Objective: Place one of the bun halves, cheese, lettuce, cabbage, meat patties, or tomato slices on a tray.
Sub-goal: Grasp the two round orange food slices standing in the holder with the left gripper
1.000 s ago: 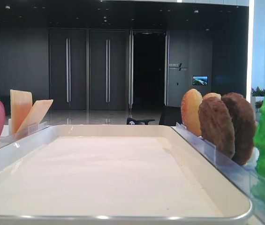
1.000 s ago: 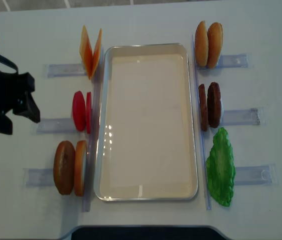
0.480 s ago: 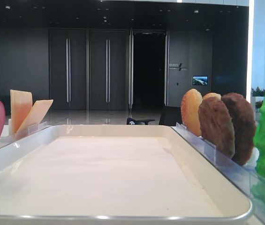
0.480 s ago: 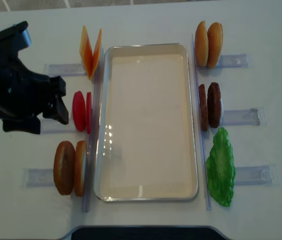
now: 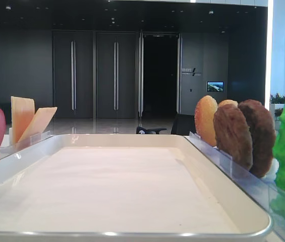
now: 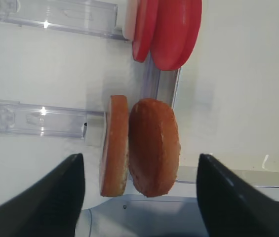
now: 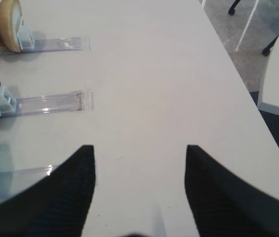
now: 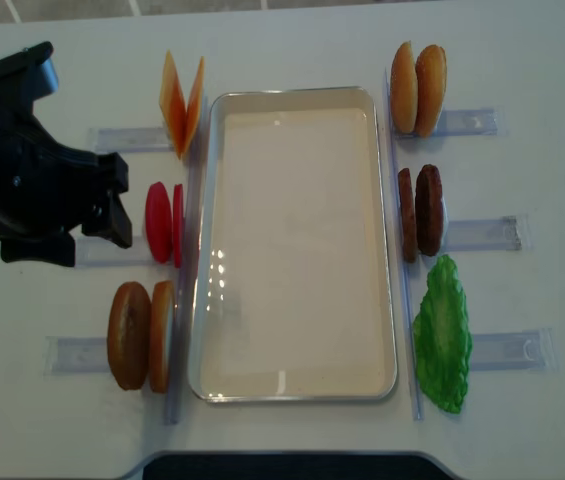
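Observation:
The cream tray (image 8: 297,385) lies mid-table with nothing on it. To its left stand cheese (image 8: 182,100), tomato slices (image 8: 159,222) and two bun halves (image 8: 140,335). On its right are more bun halves (image 8: 417,88), the meat patties (image 8: 422,210) and green lettuce (image 8: 442,335). Cabbage is out of view. My left gripper (image 8: 112,205) hovers open beside the tomato slices. In the left wrist view the bun halves (image 6: 141,145) show between its spread fingers, untouched. My right gripper (image 7: 139,150) is open over bare table.
Clear plastic racks (image 8: 477,232) stick out from each food pair towards the table's sides. The right table edge (image 7: 243,89) runs close to the right gripper, with floor and chair legs beyond. The low view shows the tray rim (image 5: 132,234) close up.
The left arm swung right, from the table's left edge to beside the tomato slices, and has held still for the last half second. Its jaws stayed open. No food moved.

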### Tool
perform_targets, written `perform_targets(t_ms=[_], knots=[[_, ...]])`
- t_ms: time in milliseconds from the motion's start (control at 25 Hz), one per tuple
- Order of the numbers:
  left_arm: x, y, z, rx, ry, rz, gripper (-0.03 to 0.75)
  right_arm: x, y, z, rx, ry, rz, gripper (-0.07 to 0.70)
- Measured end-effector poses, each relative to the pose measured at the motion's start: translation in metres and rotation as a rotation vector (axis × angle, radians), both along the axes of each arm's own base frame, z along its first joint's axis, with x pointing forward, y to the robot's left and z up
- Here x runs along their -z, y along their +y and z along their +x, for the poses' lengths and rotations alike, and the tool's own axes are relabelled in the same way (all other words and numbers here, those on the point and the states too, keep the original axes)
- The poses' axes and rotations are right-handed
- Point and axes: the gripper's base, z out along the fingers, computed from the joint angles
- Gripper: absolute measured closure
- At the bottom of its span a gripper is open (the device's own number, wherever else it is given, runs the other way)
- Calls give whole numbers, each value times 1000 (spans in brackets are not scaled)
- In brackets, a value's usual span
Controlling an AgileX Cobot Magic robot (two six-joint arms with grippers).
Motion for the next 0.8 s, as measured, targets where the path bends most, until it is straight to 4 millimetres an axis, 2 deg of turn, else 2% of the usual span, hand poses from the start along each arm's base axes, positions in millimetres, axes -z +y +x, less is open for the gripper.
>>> perform_targets(t_ms=[800], knots=[[0,0,0,0,-1,2,181,0,0,0,0,0,0,216]])
